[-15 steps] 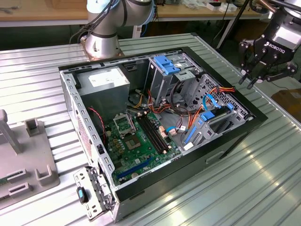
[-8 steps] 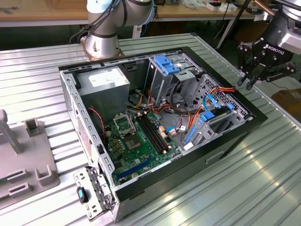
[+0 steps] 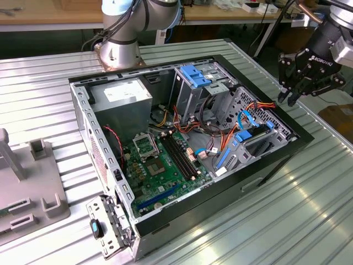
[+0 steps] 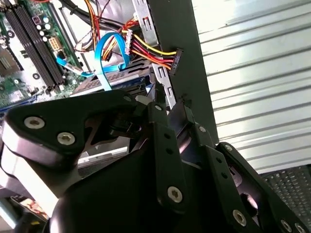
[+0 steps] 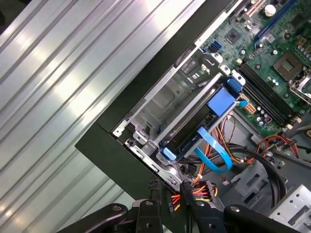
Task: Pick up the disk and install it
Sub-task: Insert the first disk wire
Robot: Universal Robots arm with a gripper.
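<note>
My gripper hangs empty, fingers slightly parted, above the case rim; the disk sits in its bay; a blue cable and coloured wires crowd it.

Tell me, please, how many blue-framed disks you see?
1. The disk sits in the drive bay beside the case's black rim; others may be hidden in the metal cage.

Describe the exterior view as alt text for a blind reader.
A black gripper hangs over the exterior view's right side of an open black computer case on a ribbed metal table. The grey disk in its blue carrier sits inside, near that side.
</note>
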